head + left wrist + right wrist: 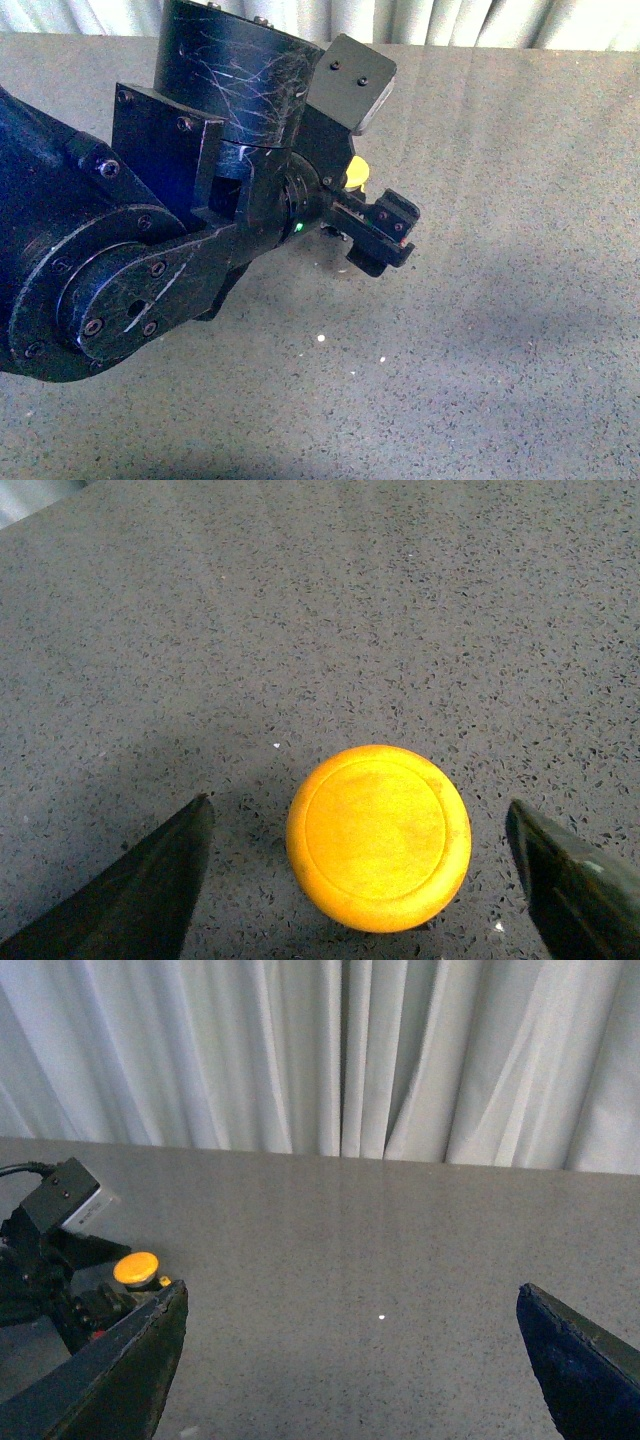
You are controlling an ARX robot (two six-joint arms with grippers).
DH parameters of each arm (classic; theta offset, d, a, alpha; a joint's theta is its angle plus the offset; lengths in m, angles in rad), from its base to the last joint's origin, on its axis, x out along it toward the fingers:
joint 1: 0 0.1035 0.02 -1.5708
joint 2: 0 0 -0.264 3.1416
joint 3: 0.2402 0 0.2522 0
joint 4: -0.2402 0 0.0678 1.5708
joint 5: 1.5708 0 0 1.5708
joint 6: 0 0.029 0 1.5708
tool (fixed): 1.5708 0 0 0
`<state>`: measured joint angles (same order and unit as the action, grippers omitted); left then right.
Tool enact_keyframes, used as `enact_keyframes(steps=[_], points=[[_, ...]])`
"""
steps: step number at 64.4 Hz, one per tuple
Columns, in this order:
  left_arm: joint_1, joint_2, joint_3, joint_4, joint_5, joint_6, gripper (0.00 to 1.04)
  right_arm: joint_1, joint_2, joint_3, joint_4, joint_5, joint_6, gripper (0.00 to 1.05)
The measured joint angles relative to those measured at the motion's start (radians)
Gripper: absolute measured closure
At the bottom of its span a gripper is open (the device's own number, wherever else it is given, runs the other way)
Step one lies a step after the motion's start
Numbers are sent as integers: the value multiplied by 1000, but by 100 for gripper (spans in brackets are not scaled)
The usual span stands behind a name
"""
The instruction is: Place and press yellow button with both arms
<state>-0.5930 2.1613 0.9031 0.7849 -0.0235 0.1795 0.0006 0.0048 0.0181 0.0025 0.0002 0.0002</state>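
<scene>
Yellow button stood on grey tabletop toward its far edge, left tool apart either side, not touching, right tool spread wide, empty.

yellow button: smooth matt plastic | table: speckled, matt | left arm: scuffed glossy black | curtain: cloth

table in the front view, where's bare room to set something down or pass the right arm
Free: the whole table right of the left gripper, back to the curtain, and the near strip in front of the left arm. Crowded: around the button, which sits between the open left fingers.
</scene>
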Motion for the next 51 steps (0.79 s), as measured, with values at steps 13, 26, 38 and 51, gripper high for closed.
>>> enact_keyframes(steps=[13,26,38,51], points=[[18,-55,-50,2,12,-1,9,0,0,0,0,0,0,9],[94,-212,-161,13,32,-16,9,0,0,0,0,0,0,9],[183,-426,-256,-4,97,-127,9,0,0,0,0,0,0,9],[275,-582,-463,369,-275,-177,40,0,0,0,0,0,0,9]])
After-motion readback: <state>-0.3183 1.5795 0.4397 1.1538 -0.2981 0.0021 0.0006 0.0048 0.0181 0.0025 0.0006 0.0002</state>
